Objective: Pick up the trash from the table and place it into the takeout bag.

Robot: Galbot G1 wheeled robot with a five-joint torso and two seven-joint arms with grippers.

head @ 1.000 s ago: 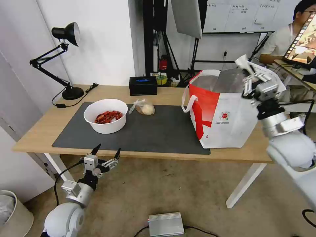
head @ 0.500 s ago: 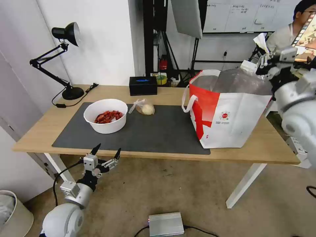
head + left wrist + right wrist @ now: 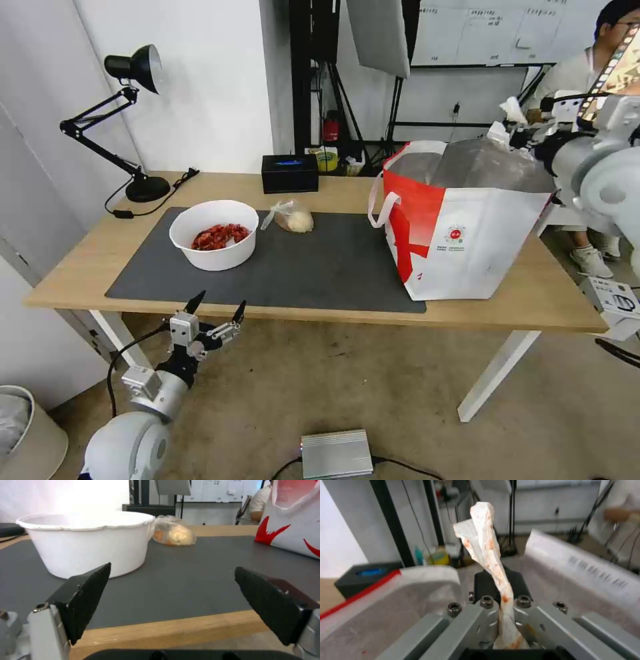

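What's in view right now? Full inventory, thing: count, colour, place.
table: 1, light wood, white legs, centre
mat: 1, dark grey, on table
bowl: 1, white, red shells inside, mat's left part
clear bag: 1, beige lump inside, beside bowl
tissue box: 1, black, table's back edge
desk lamp: 1, black, back-left corner
takeout bag: 1, white and red, table's right
tissue: 1, white, stained, in right gripper
left gripper: open, below table's front edge
right gripper: shut, above takeout bag
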